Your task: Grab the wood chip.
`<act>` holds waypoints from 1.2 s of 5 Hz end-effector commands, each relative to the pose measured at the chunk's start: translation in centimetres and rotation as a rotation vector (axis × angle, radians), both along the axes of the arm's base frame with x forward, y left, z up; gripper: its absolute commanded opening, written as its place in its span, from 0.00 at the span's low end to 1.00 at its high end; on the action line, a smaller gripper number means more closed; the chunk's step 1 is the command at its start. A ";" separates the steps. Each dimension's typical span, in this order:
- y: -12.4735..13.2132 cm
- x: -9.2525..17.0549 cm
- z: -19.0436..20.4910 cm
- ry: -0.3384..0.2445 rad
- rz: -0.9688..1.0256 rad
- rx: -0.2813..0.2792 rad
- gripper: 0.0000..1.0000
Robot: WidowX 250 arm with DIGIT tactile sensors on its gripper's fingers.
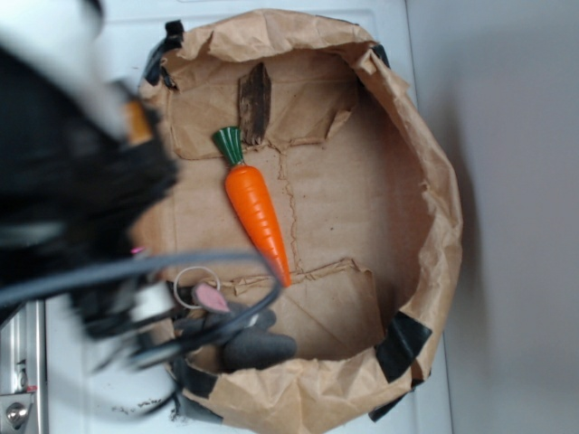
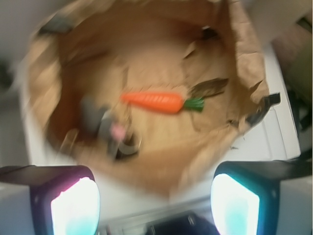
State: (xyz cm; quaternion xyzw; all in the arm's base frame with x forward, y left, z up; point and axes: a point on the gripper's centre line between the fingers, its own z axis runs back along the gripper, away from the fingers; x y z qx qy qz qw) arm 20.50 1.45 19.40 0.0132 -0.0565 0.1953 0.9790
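The dark brown wood chip [image 1: 255, 103] [image 2: 209, 88] lies flat, untouched, an elongated rough sliver.

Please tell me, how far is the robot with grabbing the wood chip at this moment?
Nothing looks done yet. The wood chip lies untouched in the paper bag, just beyond the carrot's green top. In hand: the hand is open and empty, held above the bag's near rim in the blurred wrist view. Left: reach past the carrot and the grey mouse, lower onto the chip, close and lift.
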 end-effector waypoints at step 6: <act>3.9 8.0 -13.3 0.001 0.523 -0.055 1.00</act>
